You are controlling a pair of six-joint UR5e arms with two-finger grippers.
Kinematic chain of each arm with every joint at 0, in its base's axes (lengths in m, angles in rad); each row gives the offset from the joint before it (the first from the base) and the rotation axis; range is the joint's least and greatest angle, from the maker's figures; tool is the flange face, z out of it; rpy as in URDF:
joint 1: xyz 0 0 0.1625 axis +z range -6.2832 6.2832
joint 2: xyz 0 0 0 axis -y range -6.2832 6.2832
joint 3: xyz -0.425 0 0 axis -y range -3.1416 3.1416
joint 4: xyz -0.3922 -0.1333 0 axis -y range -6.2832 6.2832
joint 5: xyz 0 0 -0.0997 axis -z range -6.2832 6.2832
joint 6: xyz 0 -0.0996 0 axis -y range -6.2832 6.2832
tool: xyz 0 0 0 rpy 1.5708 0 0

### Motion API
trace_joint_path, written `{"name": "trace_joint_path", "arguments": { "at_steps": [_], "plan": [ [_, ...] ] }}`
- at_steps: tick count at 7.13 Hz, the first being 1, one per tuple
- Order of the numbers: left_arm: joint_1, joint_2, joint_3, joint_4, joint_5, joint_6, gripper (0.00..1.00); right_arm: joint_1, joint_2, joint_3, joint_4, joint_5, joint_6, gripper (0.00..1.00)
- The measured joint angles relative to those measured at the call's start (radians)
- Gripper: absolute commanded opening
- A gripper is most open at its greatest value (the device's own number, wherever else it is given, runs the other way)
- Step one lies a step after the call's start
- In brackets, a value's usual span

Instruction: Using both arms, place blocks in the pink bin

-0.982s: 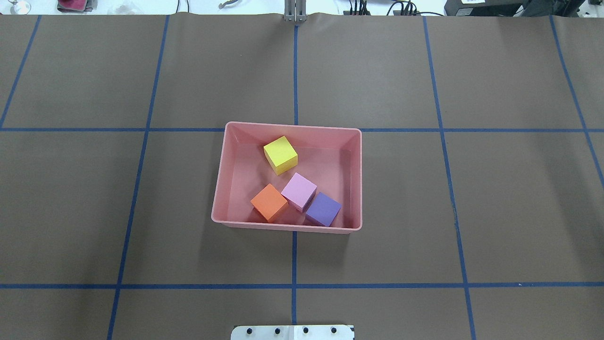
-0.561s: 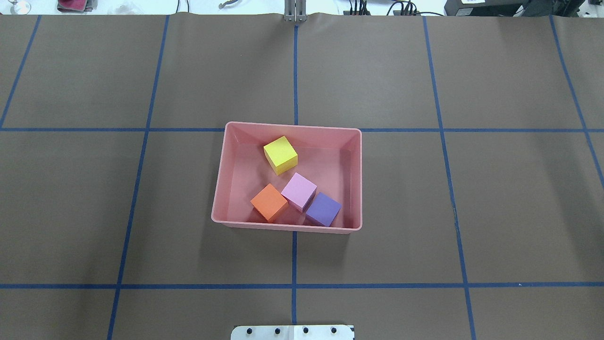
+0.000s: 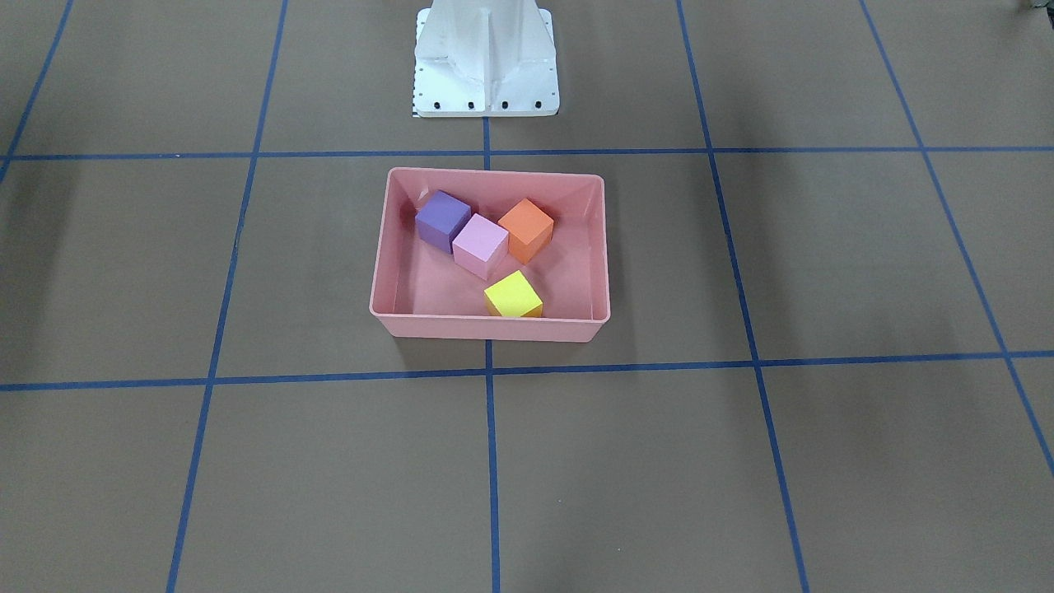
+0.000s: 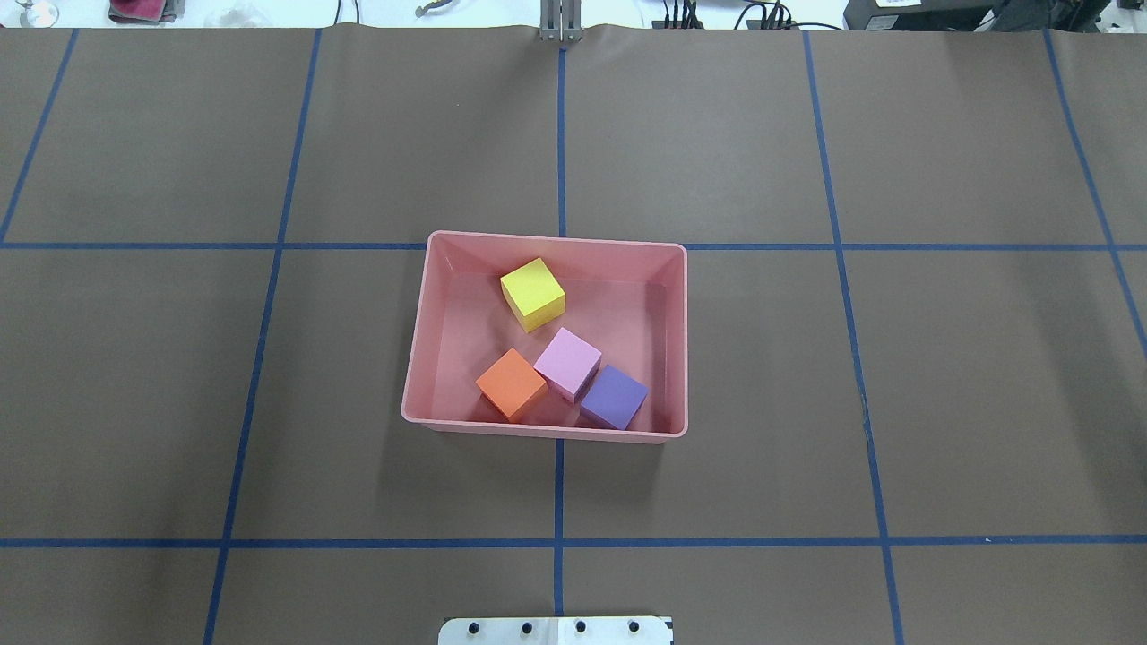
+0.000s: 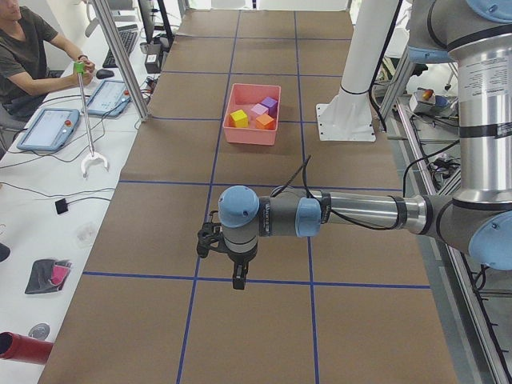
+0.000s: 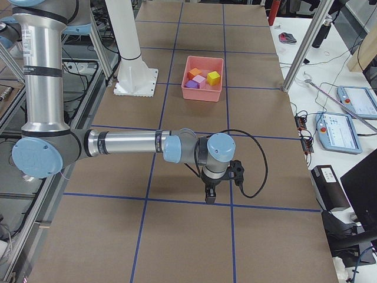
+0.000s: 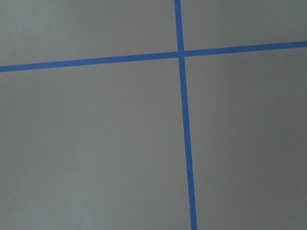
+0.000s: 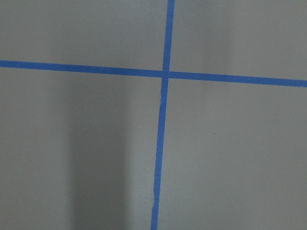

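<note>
Blocks, all four, sit inside the pink bin, which lies just below the centre of the overhead view on the brown desk. The yellow block rests alone toward the bin's upper wall. The orange block, the light pink block and the purple block run in a slanting row along its lower wall, the pink one touching or nearly touching its neighbours. Each lies flat on the bin's floor, none stacked or propped on the rim, so I judge the placing finished, with nothing left to carry.

That would explain the arms' posture. Neither shows in the overhead or front view. The side views have each one stretched high over bare desk, well apart from the bin, tool pointing down. The left arm's fingers hang in the lower middle of the left-side view, the right arm's fingers in the lower middle of the right-side view. Whether either pair is spread or closed I cannot tell from these angles. Both wrist cameras see only desk crossed by blue tape, which fits a parked pose away from the bin.
</note>
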Motion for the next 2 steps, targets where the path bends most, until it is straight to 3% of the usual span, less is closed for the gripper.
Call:
{"name": "trace_joint_path", "arguments": {
  "at_steps": [2],
  "plan": [
    [0.000,0.000,-0.002,0.000,0.001,0.000,1.00,-0.001,-0.002,-0.001,0.000,-0.014,-0.003,1.00]
  ]
}}
